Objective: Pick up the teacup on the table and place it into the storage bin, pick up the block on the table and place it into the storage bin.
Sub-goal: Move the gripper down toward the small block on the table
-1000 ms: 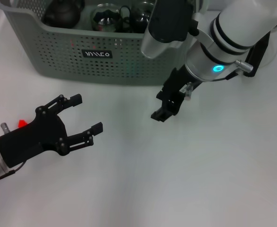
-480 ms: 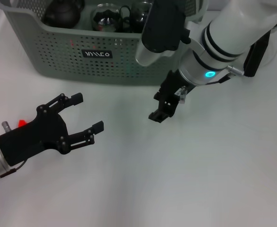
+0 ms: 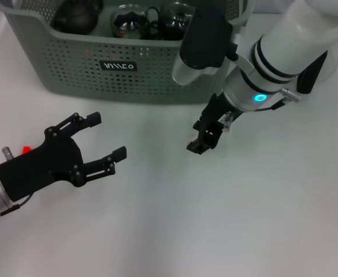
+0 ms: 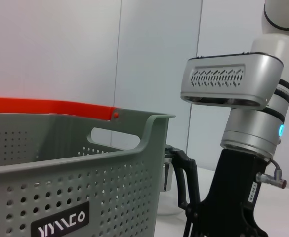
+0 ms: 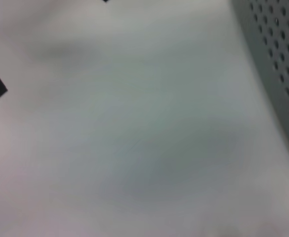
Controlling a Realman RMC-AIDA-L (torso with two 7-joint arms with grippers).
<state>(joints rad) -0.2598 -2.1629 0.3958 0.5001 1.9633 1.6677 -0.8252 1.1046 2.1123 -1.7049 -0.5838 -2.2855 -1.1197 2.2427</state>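
The storage bin (image 3: 70,69) stands at the back of the table, grey-green and perforated, with a black label. It also fills the near side of the left wrist view, storage bin (image 4: 60,197). Dark and glass tea vessels (image 3: 131,20) sit inside it, and I cannot single out the teacup among them. A small red thing (image 3: 26,150) peeks out beside my left arm; whether it is the block is unclear. My left gripper (image 3: 106,136) hovers open and empty over the table at the front left. My right gripper (image 3: 200,138) hangs low in front of the bin's right end.
The right arm's white links (image 3: 284,40) lean over the bin's right corner. Past that corner in the left wrist view is a boxy black-and-grey thing (image 4: 168,173) behind the right gripper (image 4: 218,207). Bare white table (image 3: 226,219) spreads across the front.
The right gripper shifted slightly left toward the bin, then came back right and a little lower. The left gripper has stayed put, still open.
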